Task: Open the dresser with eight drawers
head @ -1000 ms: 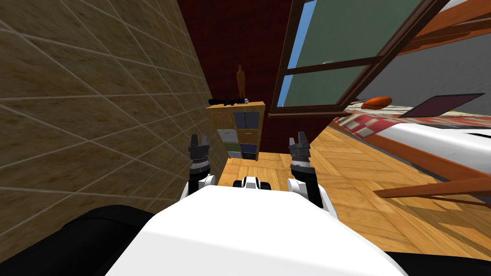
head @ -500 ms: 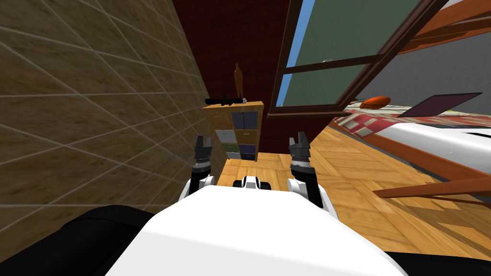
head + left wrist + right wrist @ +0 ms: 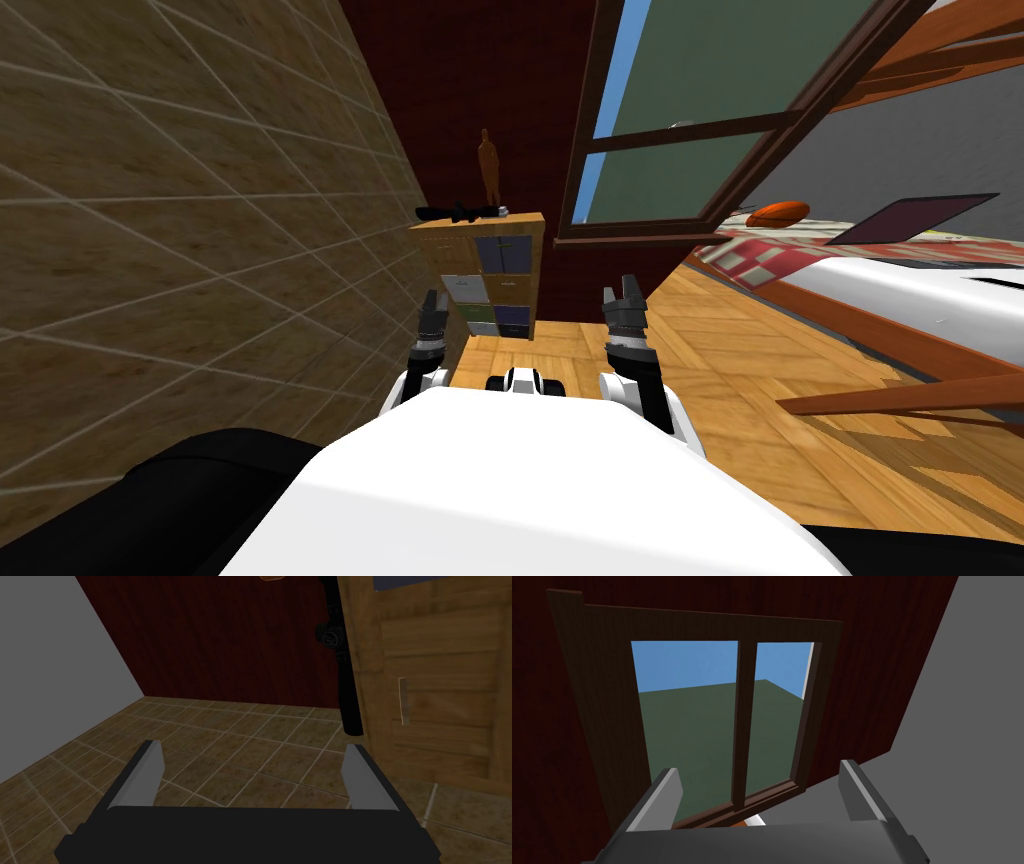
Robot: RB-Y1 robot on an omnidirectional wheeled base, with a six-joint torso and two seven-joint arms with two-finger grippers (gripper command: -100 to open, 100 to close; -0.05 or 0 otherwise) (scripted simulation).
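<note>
Wooden dresser [image 3: 482,268], one unit with two columns of mixed-colour drawer fronts, stands ahead against the dark red wall [image 3: 470,90], apart from both grippers. Left gripper [image 3: 433,298] and right gripper [image 3: 625,287]: two fingers each, spread, empty. On top: one long black scope [image 3: 458,211], one brown figurine [image 3: 488,165].

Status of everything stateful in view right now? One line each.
dresser, every drawer that shows looks shut
left gripper, open, empty, short of the dresser
right gripper, open, empty
scope, lying flat on top of the dresser
figurine, upright on the dresser
window, looks shut
</note>
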